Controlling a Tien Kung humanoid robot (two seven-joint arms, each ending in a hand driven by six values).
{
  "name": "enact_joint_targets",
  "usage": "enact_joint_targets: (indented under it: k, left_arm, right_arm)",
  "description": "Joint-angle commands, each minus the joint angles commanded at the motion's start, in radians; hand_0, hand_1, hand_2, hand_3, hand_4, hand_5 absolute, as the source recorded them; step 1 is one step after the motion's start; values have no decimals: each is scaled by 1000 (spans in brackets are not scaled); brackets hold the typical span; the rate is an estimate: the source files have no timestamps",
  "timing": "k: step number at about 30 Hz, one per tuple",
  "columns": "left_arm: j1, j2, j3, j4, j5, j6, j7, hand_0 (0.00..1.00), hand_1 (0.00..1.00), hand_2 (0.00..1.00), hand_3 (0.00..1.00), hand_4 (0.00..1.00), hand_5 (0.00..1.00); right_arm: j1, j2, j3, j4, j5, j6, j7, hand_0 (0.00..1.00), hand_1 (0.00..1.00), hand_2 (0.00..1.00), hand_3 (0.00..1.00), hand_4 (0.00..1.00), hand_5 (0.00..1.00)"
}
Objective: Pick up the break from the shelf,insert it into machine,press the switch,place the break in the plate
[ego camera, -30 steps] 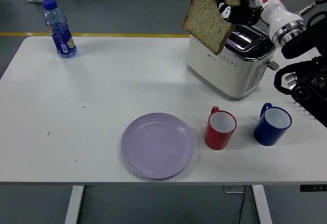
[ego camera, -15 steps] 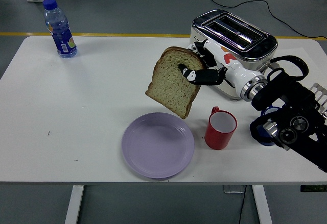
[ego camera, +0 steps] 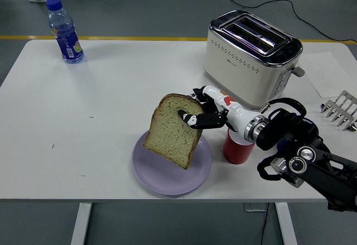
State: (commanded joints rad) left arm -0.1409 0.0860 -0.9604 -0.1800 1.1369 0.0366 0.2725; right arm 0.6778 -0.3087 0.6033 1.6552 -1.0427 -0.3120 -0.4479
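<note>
1. At the near edge, lilac plate (ego camera: 167,181) waiting under the slice, ready to receive it.
2. Just above it, bread slice (ego camera: 172,138) pinched in the right hand (ego camera: 202,114), tilted for lowering.
3. Farther back, toaster (ego camera: 252,55) standing empty.

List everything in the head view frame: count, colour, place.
bread slice: 1, tan with brown crust, held tilted above the plate's left half
plate: 1, lilac, table near centre
toaster: 1, cream and chrome, far right
red mug: 1, right of plate, partly behind the arm
water bottle: 1, clear with blue cap, far left corner
metal rack: 1, silver, right edge
paper sheet: 1, white, right of toaster
table: 1, white
right hand: 1, black and white, gripping the bread
</note>
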Motion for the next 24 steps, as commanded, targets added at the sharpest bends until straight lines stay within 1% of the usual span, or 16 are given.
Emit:
enact_joint_targets:
  k: [3,7,11,15,18,21,24]
  left_arm:
    - [1,-1,-1,0,3,0,0,680,692,678,560,287,832]
    - [4,-2,-3,0,9,-1,0,681,692,677,560,287,831]
    - [5,-2,-2,0,10,-2,0,681,692,679,560,288,832]
    - [1,-2,3,0,4,-2,-1,681,692,679,560,288,832]
    - [0,-2,5,0,2,-2,-1,681,692,679,559,288,832]
    - [-4,-3,7,0,-2,-1,-2,681,692,679,559,288,832]
    - [-6,-4,9,0,-8,0,-2,681,692,678,560,287,831]
  right_arm:
    - [-10,18,-9,-21,18,-3,4,101,97,274,382,448,2]
    - [-23,52,-31,-60,34,-5,9,97,97,268,379,453,2]
    - [-30,66,-50,-89,28,-5,9,101,98,268,378,453,2]
    - [-32,82,-66,-132,22,-5,11,101,98,268,378,453,2]
    - [-32,86,-69,-145,21,-6,12,102,93,269,378,454,2]
    - [-31,98,-73,-176,35,-7,19,102,93,269,378,454,2]
    - [-26,103,-73,-200,59,32,25,110,97,276,380,454,2]
